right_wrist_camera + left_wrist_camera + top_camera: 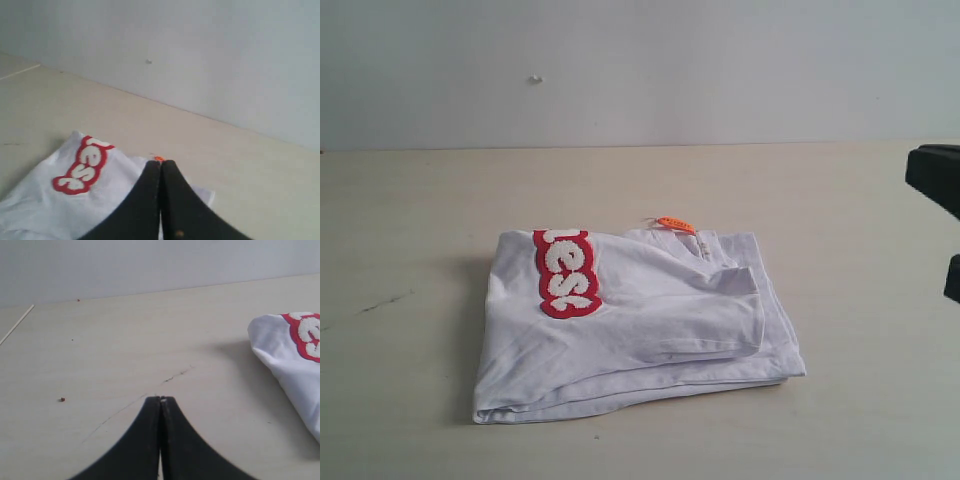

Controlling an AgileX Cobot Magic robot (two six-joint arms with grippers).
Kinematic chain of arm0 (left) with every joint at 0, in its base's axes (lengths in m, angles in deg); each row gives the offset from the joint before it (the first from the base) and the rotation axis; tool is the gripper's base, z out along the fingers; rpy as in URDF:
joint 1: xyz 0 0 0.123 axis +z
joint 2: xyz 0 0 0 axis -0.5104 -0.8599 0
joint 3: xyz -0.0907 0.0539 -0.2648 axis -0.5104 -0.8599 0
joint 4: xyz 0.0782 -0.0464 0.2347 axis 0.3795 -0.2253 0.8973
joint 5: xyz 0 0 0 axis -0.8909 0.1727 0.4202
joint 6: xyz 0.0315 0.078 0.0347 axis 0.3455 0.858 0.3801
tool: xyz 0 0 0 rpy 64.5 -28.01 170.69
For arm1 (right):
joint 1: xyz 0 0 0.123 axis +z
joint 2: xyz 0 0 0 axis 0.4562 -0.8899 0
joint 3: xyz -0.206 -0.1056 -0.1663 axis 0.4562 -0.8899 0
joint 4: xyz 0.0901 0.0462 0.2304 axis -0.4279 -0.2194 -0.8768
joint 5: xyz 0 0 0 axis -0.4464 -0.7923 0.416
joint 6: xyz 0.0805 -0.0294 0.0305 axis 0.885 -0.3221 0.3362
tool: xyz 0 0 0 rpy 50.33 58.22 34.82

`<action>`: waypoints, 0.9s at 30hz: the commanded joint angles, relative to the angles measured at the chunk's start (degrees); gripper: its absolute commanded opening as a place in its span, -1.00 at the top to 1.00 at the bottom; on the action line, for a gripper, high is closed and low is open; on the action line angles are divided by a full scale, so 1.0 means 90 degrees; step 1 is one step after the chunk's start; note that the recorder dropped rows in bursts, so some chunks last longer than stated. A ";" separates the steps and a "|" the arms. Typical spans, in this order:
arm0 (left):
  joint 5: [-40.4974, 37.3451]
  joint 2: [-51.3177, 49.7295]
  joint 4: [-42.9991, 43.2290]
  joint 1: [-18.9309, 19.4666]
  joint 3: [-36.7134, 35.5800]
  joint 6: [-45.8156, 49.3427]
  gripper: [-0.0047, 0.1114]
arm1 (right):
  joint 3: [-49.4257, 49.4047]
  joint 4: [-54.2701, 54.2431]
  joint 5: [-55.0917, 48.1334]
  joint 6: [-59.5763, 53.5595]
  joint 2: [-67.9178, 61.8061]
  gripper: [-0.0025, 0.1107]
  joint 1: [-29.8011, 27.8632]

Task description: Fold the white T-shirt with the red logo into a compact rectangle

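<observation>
The white T-shirt [650, 320] lies folded into a thick, roughly rectangular bundle in the middle of the table. The red logo [565, 272] shows on its upper left, bent over the fold, with an orange tag [675, 224] at the far edge. My left gripper [161, 399] is shut and empty over bare table, with the T-shirt [290, 370] and the red logo [307, 335] off to one side of it. My right gripper [160, 162] is shut and empty, raised on the near side of the T-shirt [45, 200], with the logo [82, 167] and tag [158, 158] beyond its tips.
The pale wooden table [420, 200] ends at a plain grey wall behind. Black parts of the right arm [935, 175] show at the exterior view's right edge. A thin crack [175, 375] and a small crumb [62, 399] mark the tabletop by the left gripper.
</observation>
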 commanded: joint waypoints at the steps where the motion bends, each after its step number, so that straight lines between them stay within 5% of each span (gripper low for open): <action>1: 0.0045 0.0042 -0.0064 0.0011 -0.0023 -0.0060 0.92 | -0.0345 0.0019 -0.1605 -0.0202 0.0264 0.96 -0.0037; 9: 0.0045 0.0042 -0.0051 0.0011 -0.0023 -0.0060 0.92 | -0.0968 -0.0941 -0.3449 0.0987 0.1806 0.96 -0.0037; 27: 0.0045 0.0042 -0.0051 0.0011 -0.0023 -0.0060 0.92 | -0.0968 -0.1283 -0.2770 0.1016 0.2494 0.96 -0.0037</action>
